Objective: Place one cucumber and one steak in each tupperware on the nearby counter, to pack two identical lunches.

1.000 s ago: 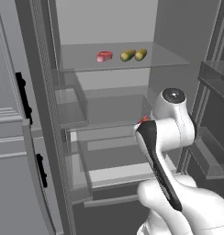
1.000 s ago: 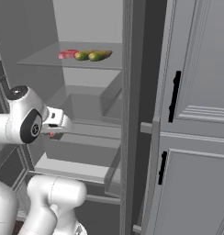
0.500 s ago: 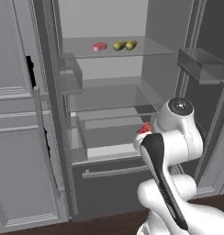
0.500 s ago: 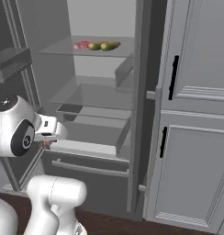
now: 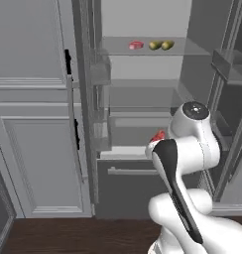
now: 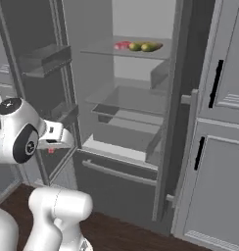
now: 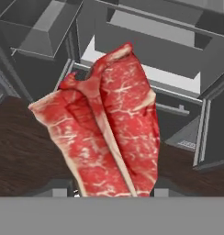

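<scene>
In your left base view, the gripper [image 5: 160, 137] sits tucked behind the arm's white elbow, a scrap of the dark red steak [image 5: 158, 135] showing at it; far above the jaws, on the fridge shelf [image 5: 192, 48], lie the pink steak [image 5: 136, 45] and 2 cucumbers [image 5: 161, 45]. In your right base view, the shelf food sits high and right of the jaws. In your hand view, the jaws are held well apart by the streaked steak [image 7: 109, 133], which hangs straight ahead of them.

The steak [image 7: 109, 133] looks raw and moist, red with white fat streaks. The fridge shelf [image 5: 143, 52] is clear glass. The floor [image 5: 68, 235] is dark wood.
</scene>
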Robot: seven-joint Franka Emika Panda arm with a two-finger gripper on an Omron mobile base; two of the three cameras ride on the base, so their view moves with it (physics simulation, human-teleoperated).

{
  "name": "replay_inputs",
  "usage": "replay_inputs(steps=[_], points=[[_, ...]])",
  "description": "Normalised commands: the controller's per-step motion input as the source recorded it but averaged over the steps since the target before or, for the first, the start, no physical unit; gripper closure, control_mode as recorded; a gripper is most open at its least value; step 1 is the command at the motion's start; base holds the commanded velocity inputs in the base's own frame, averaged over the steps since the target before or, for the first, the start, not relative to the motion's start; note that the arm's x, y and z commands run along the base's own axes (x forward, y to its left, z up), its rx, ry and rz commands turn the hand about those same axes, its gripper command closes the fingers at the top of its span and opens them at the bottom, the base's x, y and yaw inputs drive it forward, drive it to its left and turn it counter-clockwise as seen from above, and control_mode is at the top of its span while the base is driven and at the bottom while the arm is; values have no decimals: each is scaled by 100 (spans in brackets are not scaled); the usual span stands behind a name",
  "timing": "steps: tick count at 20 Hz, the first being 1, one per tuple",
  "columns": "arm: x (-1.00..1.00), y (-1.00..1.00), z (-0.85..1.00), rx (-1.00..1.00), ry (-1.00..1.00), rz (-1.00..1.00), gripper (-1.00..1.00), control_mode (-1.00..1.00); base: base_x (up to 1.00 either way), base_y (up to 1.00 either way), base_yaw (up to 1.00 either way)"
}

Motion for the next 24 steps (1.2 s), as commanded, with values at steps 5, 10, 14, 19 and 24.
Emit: replay_inputs(steps=[5, 10, 14, 19, 24], points=[[0, 0, 0, 0, 0, 0, 100, 100, -17, 16, 85], [0, 0, 0, 0, 0, 0, 100, 100, 1, 39, 85], [0, 0, 0, 0, 0, 0, 100, 100, 45, 50, 69], [0, 0, 0, 0, 0, 0, 100, 100, 100, 12, 29], [0, 0, 0, 0, 0, 0, 100, 100, 100, -6, 2]])
